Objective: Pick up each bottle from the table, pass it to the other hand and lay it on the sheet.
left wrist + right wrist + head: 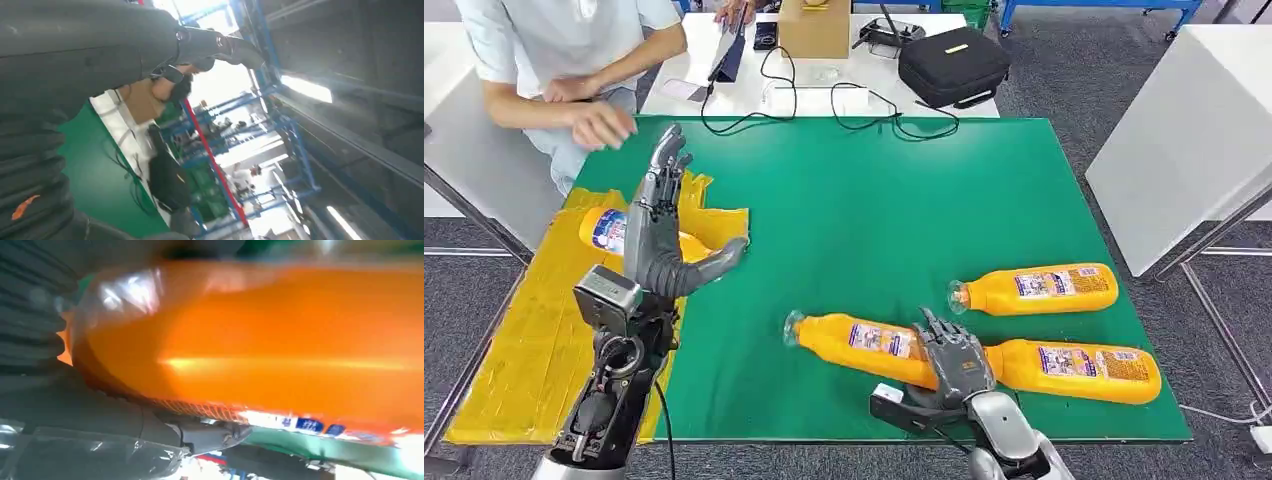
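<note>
An orange bottle [604,228] lies on the yellow sheet [524,340] at the left. My left hand [659,225] [150,45] is raised high above it, fingers spread and pointing up, holding nothing. Three more orange bottles lie on the green mat [874,210]: one at the near middle [859,340], one behind it to the right [1039,288] and one at the near right [1079,370]. My right hand [954,362] [100,440] wraps over the base end of the near-middle bottle [280,350], which presses against the palm, thumb under it. That bottle still lies on the mat.
A person sits at the far left, one hand [599,125] near the mat's corner. Behind the mat a white table holds a cardboard box [814,28], a black case [954,65] and cables [844,110]. Another white table [1194,130] stands at the right.
</note>
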Robot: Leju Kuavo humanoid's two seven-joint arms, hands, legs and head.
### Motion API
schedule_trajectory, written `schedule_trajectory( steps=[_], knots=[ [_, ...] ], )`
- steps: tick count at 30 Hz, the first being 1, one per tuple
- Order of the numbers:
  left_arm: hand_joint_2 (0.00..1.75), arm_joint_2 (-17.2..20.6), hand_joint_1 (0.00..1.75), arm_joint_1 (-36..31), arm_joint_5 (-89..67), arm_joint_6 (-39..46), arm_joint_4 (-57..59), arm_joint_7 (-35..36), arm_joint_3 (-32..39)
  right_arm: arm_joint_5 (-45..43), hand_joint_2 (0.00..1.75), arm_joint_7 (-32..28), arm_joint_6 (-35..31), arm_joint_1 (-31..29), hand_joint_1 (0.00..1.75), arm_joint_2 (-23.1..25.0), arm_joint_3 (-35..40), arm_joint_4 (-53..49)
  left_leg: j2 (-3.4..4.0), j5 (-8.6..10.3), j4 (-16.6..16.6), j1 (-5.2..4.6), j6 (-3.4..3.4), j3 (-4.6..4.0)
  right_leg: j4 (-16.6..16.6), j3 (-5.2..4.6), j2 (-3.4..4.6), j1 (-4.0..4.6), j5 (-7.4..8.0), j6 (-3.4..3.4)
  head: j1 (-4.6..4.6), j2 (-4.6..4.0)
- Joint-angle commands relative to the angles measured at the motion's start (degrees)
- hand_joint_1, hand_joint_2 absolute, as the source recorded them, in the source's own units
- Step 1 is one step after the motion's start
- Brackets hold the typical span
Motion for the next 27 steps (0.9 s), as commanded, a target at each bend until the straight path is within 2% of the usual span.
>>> schedule_trajectory(
  steps=[1,5,9,13,15,16,18,21,22,23,25,27],
  knots=[
    [1.75,0.4,0.0,2.6,0.4,-0.5,-5.6,0.7,-3.2,1.4,1.75,1.1,-3.2,-6.1,1.75,4.6,-4.8,22.2,0.07,0.0,-0.1,0.07,0.04,0.22,-0.1,0.23,-0.04,0.12,0.03,-0.18,0.0,0.0],
    [1.75,0.5,0.0,5.0,0.8,0.3,-7.2,-0.1,-2.4,1.8,1.75,0.3,-6.4,-6.5,1.75,5.6,-6.3,22.5,0.04,-0.09,-0.1,0.05,-0.07,0.38,-0.1,0.28,-0.04,0.09,-0.08,-0.18,0.0,0.0],
    [1.75,-0.5,0.0,7.2,0.9,0.7,-8.2,-0.7,-1.8,-1.5,1.75,-2.6,-12.6,-4.6,1.75,6.8,-9.8,16.7,-0.02,-0.15,-0.1,0.04,0.04,0.51,-0.2,0.05,-0.15,0.11,-0.13,-0.23,0.0,0.0],
    [1.75,-0.9,0.0,7.3,0.1,0.5,-8.4,-0.7,-3.1,-12.1,1.75,-8.6,-16.5,-1.4,1.75,8.8,-14.9,7.2,-0.02,-0.12,-0.1,-0.01,-0.01,0.4,-0.1,0.18,-0.11,0.04,-0.15,-0.16,-0.02,0.0],
    [1.75,-1.6,0.0,7.1,0.0,0.8,-7.0,2.6,-3.3,-19.8,1.75,-12.9,-19.5,-0.2,1.75,10.3,-17.4,3.2,-0.16,0.02,-0.1,0.03,0.09,0.38,-0.1,0.46,-0.33,0.12,-0.07,-0.33,0.02,0.0],
    [1.75,-1.8,0.0,7.0,0.3,0.8,-6.4,3.7,-3.4,-22.3,1.75,-14.4,-20.1,-0.1,1.75,10.6,-18.0,2.8,-0.21,0.16,0.0,-0.01,0.1,0.16,0.0,0.27,-0.23,0.04,0.06,-0.2,0.0,0.0],
    [1.75,-1.6,0.0,6.0,2.4,-1.6,-2.7,7.9,-4.3,-30.8,1.75,-19.8,-23.3,0.1,1.75,11.7,-19.5,1.0,-0.19,0.09,0.0,-0.01,0.12,0.13,0.0,0.28,-0.3,0.06,-0.02,-0.29,0.0,0.0],
    [1.75,-1.2,0.0,3.3,7.1,-5.5,3.9,10.3,-5.7,-41.1,1.75,-26.1,-25.4,-0.7,1.75,12.3,-19.6,0.7,-0.09,0.03,-0.1,0.01,0.13,0.12,0.0,0.26,-0.26,0.1,-0.05,-0.39,-0.02,0.0],
    [1.75,-1.3,0.0,3.0,7.1,-5.6,4.5,10.3,-5.8,-41.2,1.75,-26.1,-25.4,-0.8,1.75,12.3,-19.4,0.8,-0.19,0.2,-0.1,-0.03,0.09,-0.12,0.0,-0.06,-0.27,0.02,0.1,-0.2,0.0,0.0],
    [1.75,-1.3,0.0,2.9,7.2,-5.6,4.9,10.1,-5.8,-41.2,1.75,-26.1,-25.3,-0.9,1.75,12.3,-19.3,0.7,-0.27,0.16,-0.1,-0.02,0.1,-0.01,0.0,0.07,-0.41,0.05,0.03,-0.29,0.0,0.0],
    [1.75,0.0,0.0,1.7,6.5,-7.1,7.5,12.2,-8.0,-50.0,1.75,-29.9,-24.3,-1.0,1.75,12.7,-19.1,-0.2,-0.22,0.15,-0.1,0.0,0.1,-0.16,0.0,-0.02,-0.35,0.06,0.03,-0.27,0.0,0.0],
    [1.75,-0.1,0.0,1.2,7.2,-7.1,9.2,13.0,-8.3,-54.7,1.75,-31.2,-21.8,-1.2,1.75,12.5,-18.4,-0.6,-0.1,0.14,-0.1,-0.01,0.1,-0.19,0.0,-0.11,-0.23,0.06,0.07,-0.26,0.0,0.0]
  ],
)
